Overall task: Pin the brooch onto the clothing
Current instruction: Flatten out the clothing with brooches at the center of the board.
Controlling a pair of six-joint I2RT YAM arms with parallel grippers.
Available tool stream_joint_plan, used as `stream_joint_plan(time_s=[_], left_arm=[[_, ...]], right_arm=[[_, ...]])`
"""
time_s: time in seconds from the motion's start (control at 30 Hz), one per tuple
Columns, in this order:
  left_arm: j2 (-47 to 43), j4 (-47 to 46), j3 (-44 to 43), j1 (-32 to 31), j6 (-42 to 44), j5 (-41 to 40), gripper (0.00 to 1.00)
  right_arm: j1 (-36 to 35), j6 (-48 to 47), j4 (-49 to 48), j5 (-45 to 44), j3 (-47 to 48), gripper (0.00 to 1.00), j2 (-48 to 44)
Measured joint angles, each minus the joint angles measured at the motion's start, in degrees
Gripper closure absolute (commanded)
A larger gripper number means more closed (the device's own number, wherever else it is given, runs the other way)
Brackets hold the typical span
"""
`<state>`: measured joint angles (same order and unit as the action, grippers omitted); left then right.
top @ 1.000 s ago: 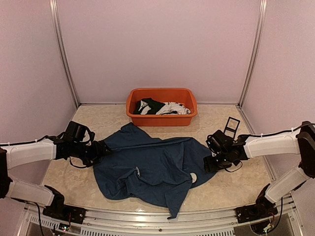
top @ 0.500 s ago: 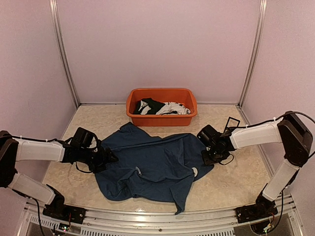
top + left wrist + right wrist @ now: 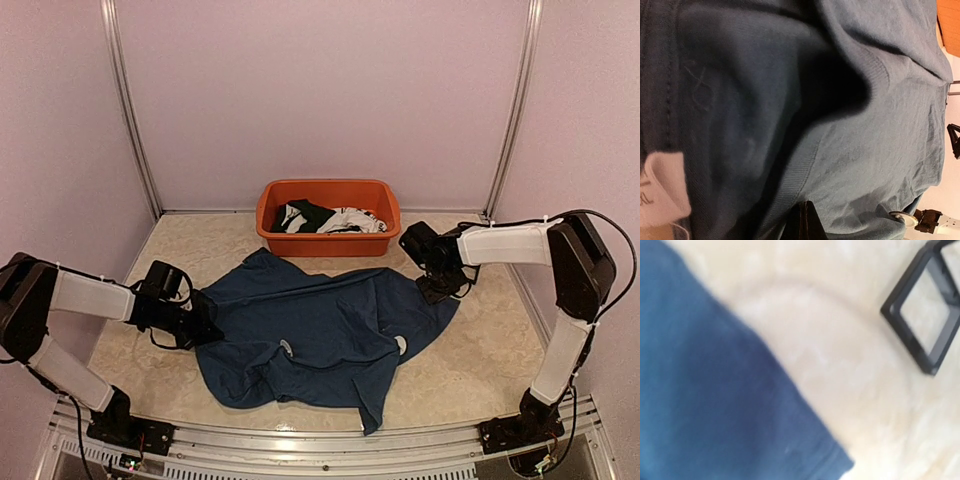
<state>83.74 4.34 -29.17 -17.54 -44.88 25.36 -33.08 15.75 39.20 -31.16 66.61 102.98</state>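
Navy fabric fills my left wrist view: the large dark navy-blue soft-fabric T-shirt (image 3: 320,330) lies crumpled at the middle of the pale marbled table (image 3: 470,370), and my left gripper (image 3: 200,325) is clenched on its nine o'clock edge. My right gripper (image 3: 440,285) sits at the shirt's two o'clock corner, but its own view is blurred and shows no fingers, so I cannot tell whether it grips. I cannot pick out the brooch for certain; a small pale round spot (image 3: 400,345) at the shirt's four o'clock may be it. I judge this step to be spreading the cloth. I would draw both arms apart evenly and low, easing off once the folds flatten, to leave a smooth patch for pinning.
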Motion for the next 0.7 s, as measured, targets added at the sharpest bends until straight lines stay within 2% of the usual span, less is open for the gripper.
stream_joint_plan(time_s=[0.1, 0.23, 0.3, 0.47, 0.6, 0.63, 0.7], left_arm=[[0.0, 0.1, 0.0, 1.8, 0.3, 0.2, 1.0], [-0.8, 1.1, 0.0, 2.7, 0.5, -0.6, 1.0], [-0.9, 1.5, 0.0, 2.9, 0.7, -0.8, 1.0], [-1.2, 1.8, 0.0, 3.3, 1.0, -1.2, 1.0], [-1.7, 2.4, 0.0, 4.2, 1.2, -1.7, 1.0], [-1.8, 2.6, 0.0, 4.4, 1.3, -1.7, 1.0], [-2.3, 3.1, 0.0, 5.1, 1.4, -2.0, 1.0]], right_arm=[[0.2, -1.9, 0.7, -0.6, 2.3, 0.69, 2.1], [0.3, -2.8, 1.0, 3.8, 1.8, 0.45, 1.9], [0.3, -2.3, 0.3, 6.8, 0.2, 0.41, 0.2], [0.3, -1.5, -1.5, 14.4, -4.5, 0.39, -5.8], [0.3, -1.1, -4.0, 18.4, -5.9, 0.41, -5.4], [0.3, -1.1, -4.6, 19.3, -6.2, 0.42, -5.0], [0.3, -0.9, -5.7, 21.0, -6.6, 0.53, -4.0]])
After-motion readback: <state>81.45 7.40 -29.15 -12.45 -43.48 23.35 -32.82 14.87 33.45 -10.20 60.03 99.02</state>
